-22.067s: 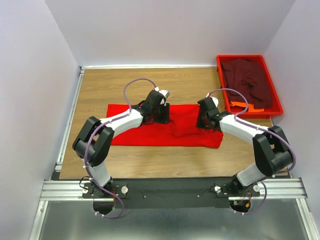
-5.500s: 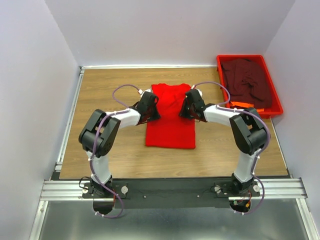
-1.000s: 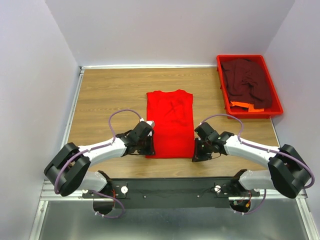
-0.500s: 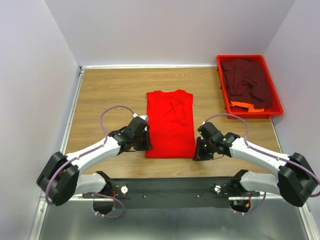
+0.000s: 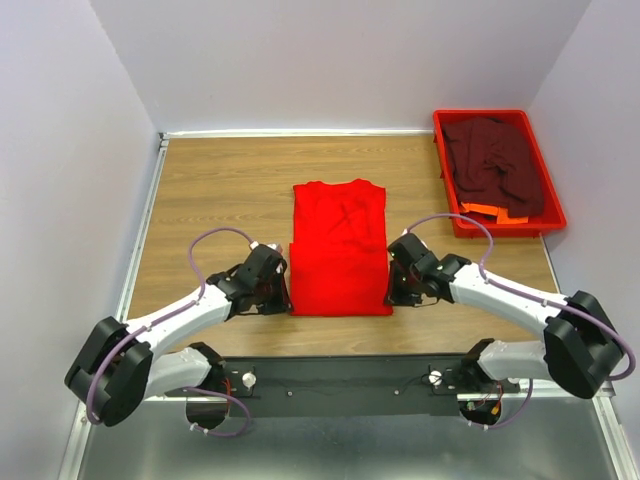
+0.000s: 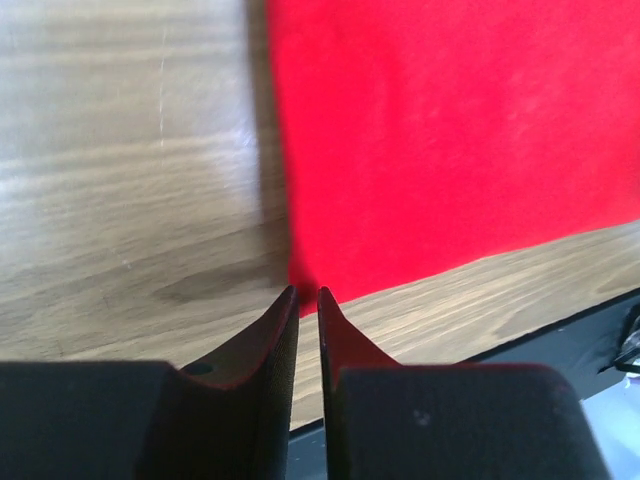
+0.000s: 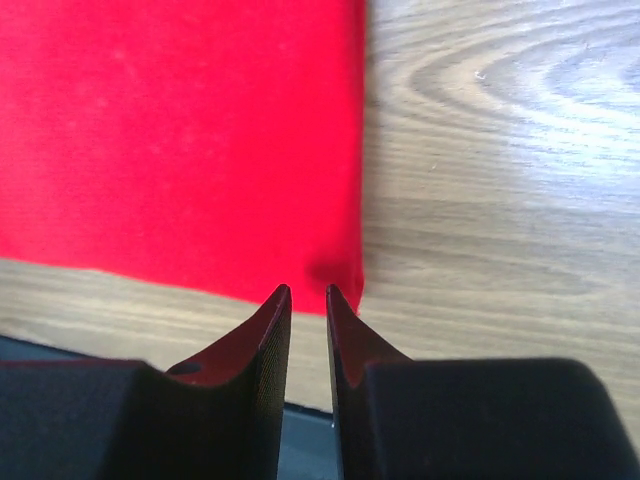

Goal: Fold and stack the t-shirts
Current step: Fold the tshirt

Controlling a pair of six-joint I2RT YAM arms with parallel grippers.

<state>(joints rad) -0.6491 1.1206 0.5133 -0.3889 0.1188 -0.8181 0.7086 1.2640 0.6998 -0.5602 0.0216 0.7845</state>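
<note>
The bright red t-shirt (image 5: pixel 340 245) lies flat on the table (image 5: pixel 210 190), folded into a long strip. My left gripper (image 5: pixel 283 296) is low at its near left corner. In the left wrist view (image 6: pixel 307 292) the jaws stand a narrow slit apart with nothing between them, tips at the corner of the red cloth (image 6: pixel 450 130). My right gripper (image 5: pixel 391 296) is at the near right corner. In the right wrist view (image 7: pixel 308 290) it is also slightly open and empty, at the edge of the cloth (image 7: pixel 180 130). The dark maroon t-shirt (image 5: pixel 495 160) lies crumpled in the tray.
The red plastic tray (image 5: pixel 440 150) stands at the back right, with an orange item (image 5: pixel 490 211) at its near end. The black base rail (image 5: pixel 340 378) runs just on the near side of both grippers. White walls close off the table.
Since 5.5 s ago both grippers have come from the shirt's middle to its near corners. In the last second the left gripper slid slightly left and the right slightly forward. The shirt has not moved.
</note>
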